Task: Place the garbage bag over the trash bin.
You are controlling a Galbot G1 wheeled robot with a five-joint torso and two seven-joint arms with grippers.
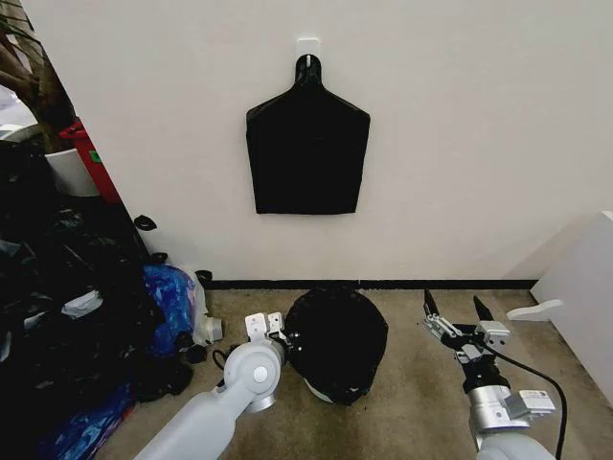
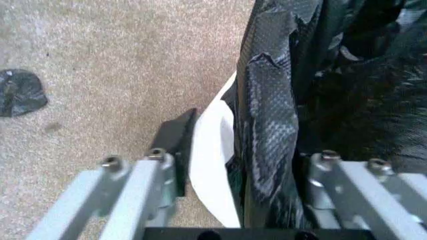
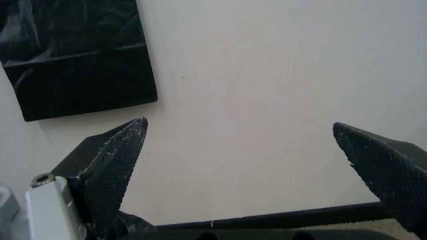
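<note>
The garbage bag [image 1: 337, 335], glossy black and wrinkled, is draped over the trash bin [image 1: 321, 391], whose white wall shows only below the bag's hem. My left gripper [image 1: 277, 326] is at the bin's left side. In the left wrist view the left gripper [image 2: 243, 147] stands open astride the white rim [image 2: 210, 165]: one black finger [image 2: 177, 142] is outside the bin, the other is hidden behind the garbage bag [image 2: 273, 125]. My right gripper [image 1: 451, 305] is to the right of the bin, open, holding nothing. Beyond the right gripper [image 3: 239, 129] is the wall.
A flat black bundle [image 1: 306, 149] hangs from a wall hook above the bin. A heap of black bags [image 1: 67, 316] and a blue plastic bag [image 1: 170, 302] crowd the left. White furniture [image 1: 584, 287] stands at the right. A black scrap [image 2: 20, 92] lies on the carpet.
</note>
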